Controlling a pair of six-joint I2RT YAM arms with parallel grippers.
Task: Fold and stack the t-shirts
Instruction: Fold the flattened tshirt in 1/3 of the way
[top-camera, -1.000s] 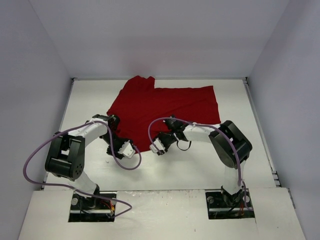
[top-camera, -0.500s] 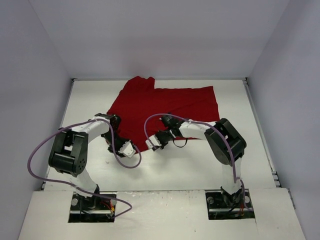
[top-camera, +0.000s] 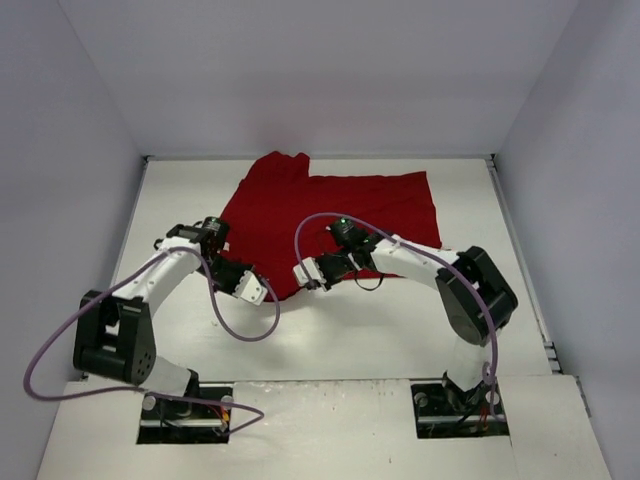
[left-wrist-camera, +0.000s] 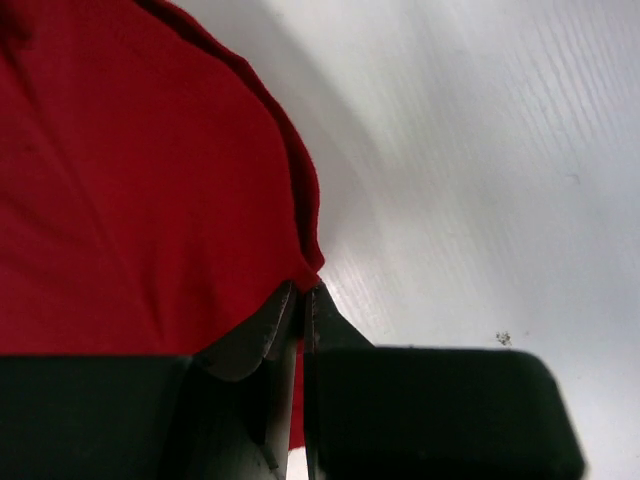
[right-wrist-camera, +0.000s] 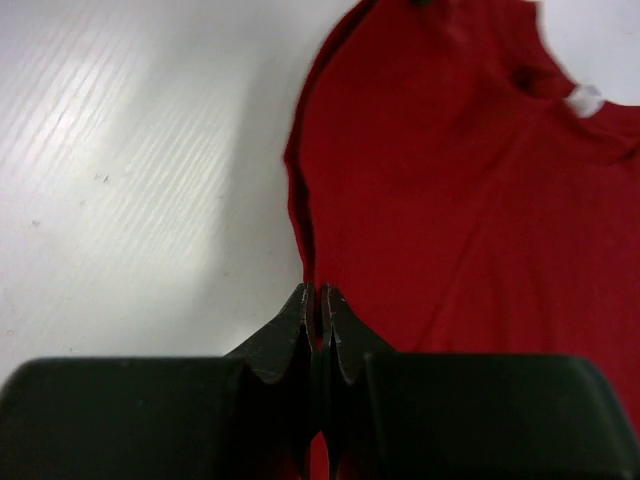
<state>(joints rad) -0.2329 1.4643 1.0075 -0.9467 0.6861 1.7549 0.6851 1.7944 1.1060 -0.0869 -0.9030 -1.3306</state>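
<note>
The t-shirt (top-camera: 335, 205) was a plain dark red cloth, soft and matte, lying mostly flat on the far middle of the white table (top-camera: 400, 330), with shallow wrinkles and a wavy, doubled-over near edge. The table top looked hard and smooth, with a fine streaked grain and a few dark specks in the wrist views. The left gripper (left-wrist-camera: 300, 297) had its dark, tapered fingers pressed together on a peak of the red hem, which rose slightly off the surface and cast a soft shadow beside it. The right gripper (right-wrist-camera: 318, 297) was likewise closed tight on the shirt's edge, the cloth fanning away from the pinch. In the top view the two pinch points sat close to each other at the shirt's near corner. No print or logo showed on the fabric. A small white tag (right-wrist-camera: 585, 98) sat at the neckline in the right wrist view, too blurred to show any writing. Purple cables (top-camera: 240, 325) looped from both white arms. From above, the arms covered part of the near hem, so the fingertips themselves were hard to make out there. Each wrist view was cut off below by its own black gripper body, and the shirt ran out of frame in both.
</note>
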